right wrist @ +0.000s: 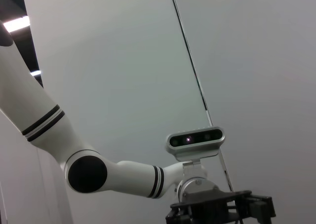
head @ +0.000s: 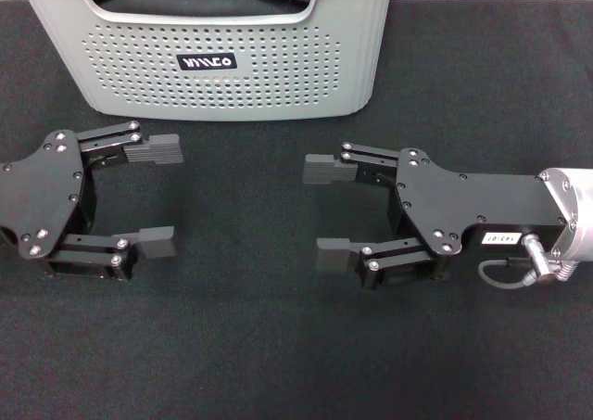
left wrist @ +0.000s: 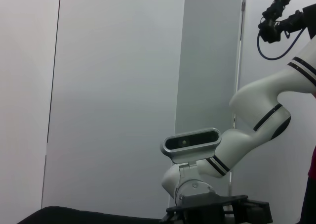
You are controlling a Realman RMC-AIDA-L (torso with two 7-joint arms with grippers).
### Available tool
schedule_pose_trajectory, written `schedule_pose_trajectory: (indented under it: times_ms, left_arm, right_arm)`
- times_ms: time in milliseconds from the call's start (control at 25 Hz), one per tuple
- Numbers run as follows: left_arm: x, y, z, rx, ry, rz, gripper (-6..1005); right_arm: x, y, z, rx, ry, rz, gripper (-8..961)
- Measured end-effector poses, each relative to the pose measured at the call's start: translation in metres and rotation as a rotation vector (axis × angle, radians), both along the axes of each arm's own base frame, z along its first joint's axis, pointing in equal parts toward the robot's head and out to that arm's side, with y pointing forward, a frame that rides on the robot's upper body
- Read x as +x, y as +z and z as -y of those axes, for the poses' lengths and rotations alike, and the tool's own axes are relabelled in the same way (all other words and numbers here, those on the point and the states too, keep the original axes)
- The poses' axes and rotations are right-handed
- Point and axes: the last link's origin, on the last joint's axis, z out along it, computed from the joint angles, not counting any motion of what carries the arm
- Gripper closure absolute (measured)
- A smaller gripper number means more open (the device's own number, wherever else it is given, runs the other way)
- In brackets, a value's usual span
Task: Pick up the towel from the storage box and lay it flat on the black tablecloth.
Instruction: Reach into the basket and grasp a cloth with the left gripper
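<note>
We are holding our left gripper [head: 155, 197], jaws spread wide and empty, in the air above the left part of the wide black woven tablecloth [head: 278, 346]. The light grey perforated plastic storage box [head: 222, 68] is sitting at the far edge; only dark fabric shows inside, so we cannot make out whether it is the towel. Our right gripper [head: 331, 211] is hovering right of centre, likewise spread and empty.
</note>
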Motion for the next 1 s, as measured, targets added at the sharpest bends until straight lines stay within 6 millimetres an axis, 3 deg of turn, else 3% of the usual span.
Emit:
schedule_pose_trajectory:
  times_ms: [680, 880, 1000]
  left_arm:
    - [0.002, 0.004, -0.006, 0.045, 0.014, 0.028, 147]
    - [0.018, 0.012, -0.035, 0.134, 0.066, 0.086, 150]
    - [0.046, 0.012, -0.067, 0.153, 0.094, 0.095, 152]
  right_arm:
    - [0.007, 0.001, 0.000, 0.016, -0.021, 0.010, 81]
    - [0.020, 0.002, -0.007, 0.084, -0.085, 0.044, 81]
    - [0.029, 0.007, -0.011, 0.122, -0.133, 0.046, 81]
